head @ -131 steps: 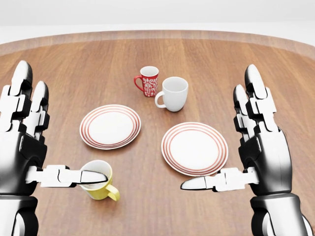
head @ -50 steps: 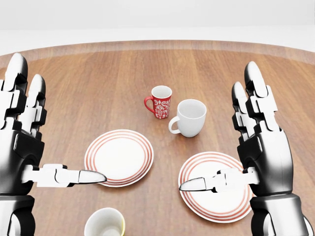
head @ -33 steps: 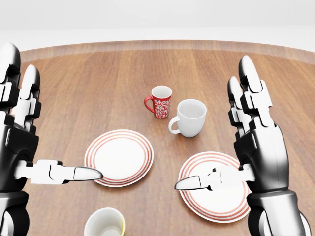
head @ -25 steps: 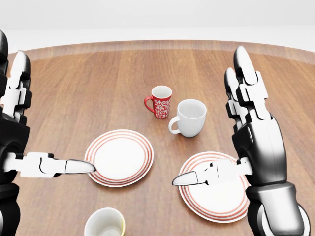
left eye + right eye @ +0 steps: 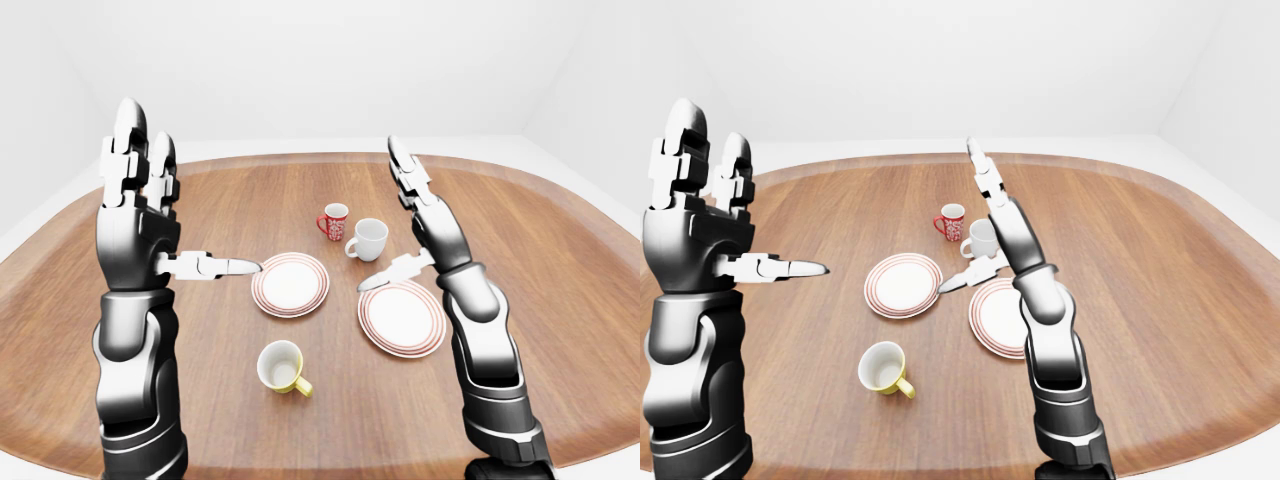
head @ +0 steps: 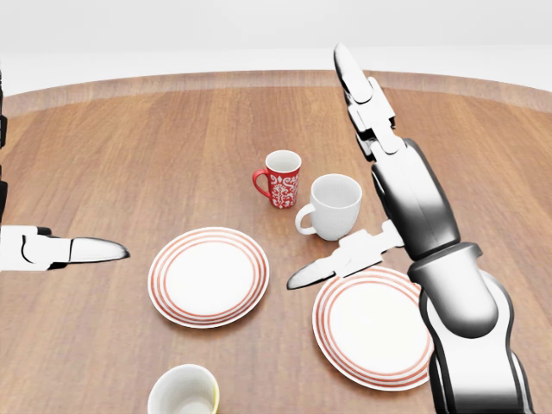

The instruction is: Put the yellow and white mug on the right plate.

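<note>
Wood fills most of each view: a broad rounded table (image 5: pixel 560 300) with a raised lip, set in a white room. On it stand two white plates ringed in red, a left plate (image 5: pixel 290 284) and a right plate (image 5: pixel 402 317), side by side but apart. Above them in the left-eye view sit a red patterned mug (image 5: pixel 335 220) and, just beside it to the right, a plain white mug (image 5: pixel 368 239), its handle turned toward the view's left. The yellow and white mug (image 5: pixel 281 366) stands upright near the bottom of the left-eye view, below the left plate and well apart from the right plate, its yellow handle pointing to the lower right; in the head view only its rim shows at the bottom edge. The left hand (image 5: pixel 138 215) is raised over the table's left side, fingers straight up and spread, thumb stretched sideways toward the left plate, holding nothing. The right hand (image 5: pixel 425 215) is likewise raised and open, fingers pointing up, its thumb reaching down to the left over the gap between the white mug and the right plate; it grips nothing either.
</note>
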